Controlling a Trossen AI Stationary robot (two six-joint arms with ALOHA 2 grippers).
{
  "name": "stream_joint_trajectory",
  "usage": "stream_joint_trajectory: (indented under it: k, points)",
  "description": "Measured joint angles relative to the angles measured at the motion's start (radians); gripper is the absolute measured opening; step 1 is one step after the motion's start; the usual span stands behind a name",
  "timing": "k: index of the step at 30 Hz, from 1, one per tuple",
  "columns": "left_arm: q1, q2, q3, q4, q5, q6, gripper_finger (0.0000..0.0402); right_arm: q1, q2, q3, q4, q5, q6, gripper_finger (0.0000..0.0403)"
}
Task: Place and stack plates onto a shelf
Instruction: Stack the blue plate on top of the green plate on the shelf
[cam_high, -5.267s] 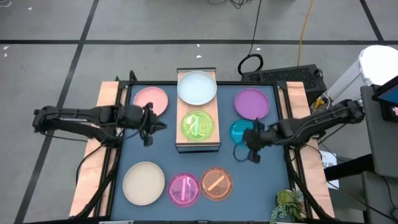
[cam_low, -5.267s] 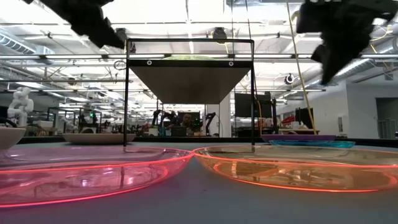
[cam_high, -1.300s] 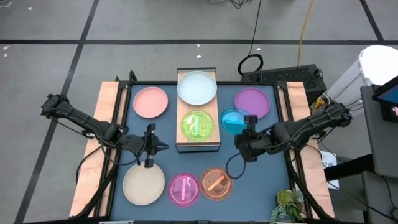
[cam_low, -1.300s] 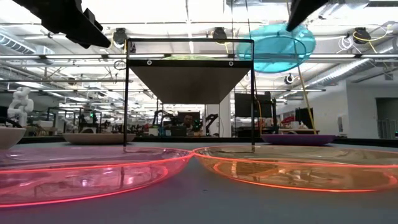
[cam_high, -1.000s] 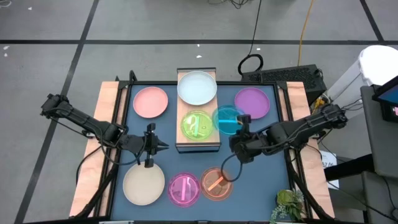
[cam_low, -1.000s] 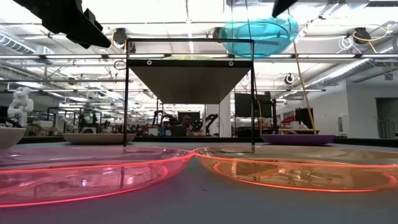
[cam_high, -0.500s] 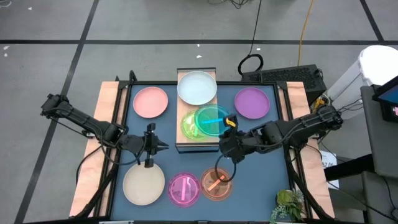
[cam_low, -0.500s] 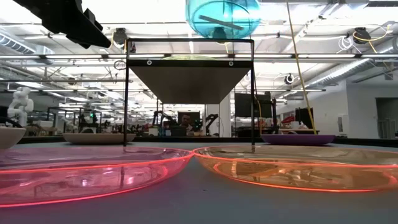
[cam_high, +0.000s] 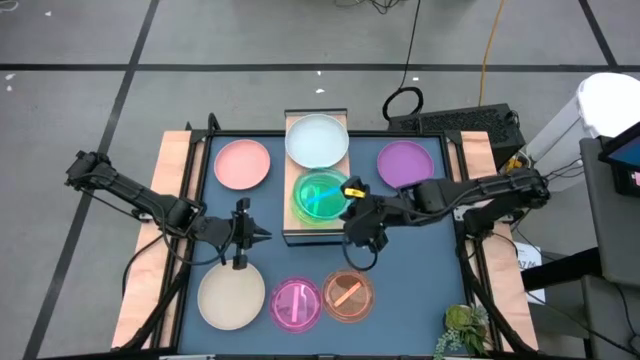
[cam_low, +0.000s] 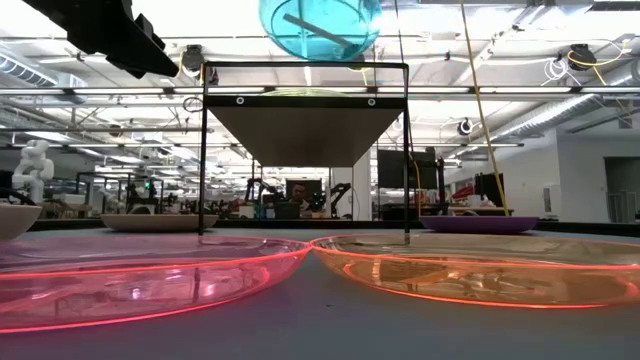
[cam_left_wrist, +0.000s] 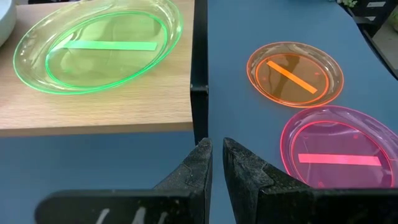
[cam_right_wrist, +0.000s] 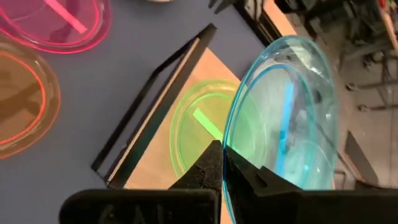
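The shelf (cam_high: 320, 232) is a light-wood board on a black wire frame in the middle of the table. The pale blue-white plate (cam_high: 317, 140) rests on its far end and the green plate (cam_high: 303, 207) on its near end. My right gripper (cam_high: 351, 202) is shut on the teal plate (cam_high: 330, 190), which hangs over the green one and shows high in the low view (cam_low: 320, 25). My left gripper (cam_high: 247, 235), slightly open and holding nothing, hovers left of the shelf above the cream plate (cam_high: 230, 295). My right gripper pinches the teal plate's rim (cam_right_wrist: 229, 147) between its two fingers, coming slanted down from the table's right side. The plate is lifted clear above the shelf and tilted, its hollow turned up over the green plate (cam_right_wrist: 199, 124).
On the blue mat lie the salmon pink plate (cam_high: 243, 163) far left, the purple plate (cam_high: 405, 165) far right, and the magenta (cam_high: 296, 303) and orange (cam_high: 347, 293) plates at the near edge. Wooden side boards flank the mat. A plant (cam_high: 462, 328) sits at the near right corner.
My right gripper has travelled toward the table's left, carrying the teal plate from beside the shelf's right edge to above the green plate. The plate has been lifted and tilted in the hold.
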Motion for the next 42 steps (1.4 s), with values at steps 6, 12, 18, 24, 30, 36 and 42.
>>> stream_joint_trajectory:
  k: [6, 12, 18, 24, 30, 36, 42]
  points:
    - [0.000, 0.000, 0.000, 0.001, -0.001, -0.014, 0.0047, -0.052, 0.049, 0.000, 0.013, -0.099, -0.093, 0.0000]
    - [0.000, 0.000, 0.000, 0.002, -0.001, -0.014, 0.0047, -0.081, 0.115, -0.001, 0.014, -0.123, -0.105, 0.0000]
    - [0.000, 0.000, 0.000, 0.001, -0.001, -0.014, 0.0047, -0.096, 0.137, -0.001, 0.012, -0.123, -0.105, 0.0000]
    - [0.000, 0.000, 0.000, 0.001, -0.001, -0.013, 0.0047, -0.106, 0.136, -0.001, 0.014, -0.124, -0.098, 0.0000]
    - [0.000, 0.000, 0.000, 0.000, -0.001, -0.013, 0.0047, -0.106, 0.136, -0.001, 0.014, -0.125, -0.094, 0.0000]
    - [0.000, 0.000, 0.000, 0.000, 0.000, -0.014, 0.0047, -0.106, 0.136, -0.001, 0.010, -0.125, -0.071, 0.0000]
    - [0.000, 0.000, 0.000, 0.000, 0.000, -0.018, 0.0047, -0.106, 0.136, -0.001, 0.007, -0.125, -0.071, 0.0000]
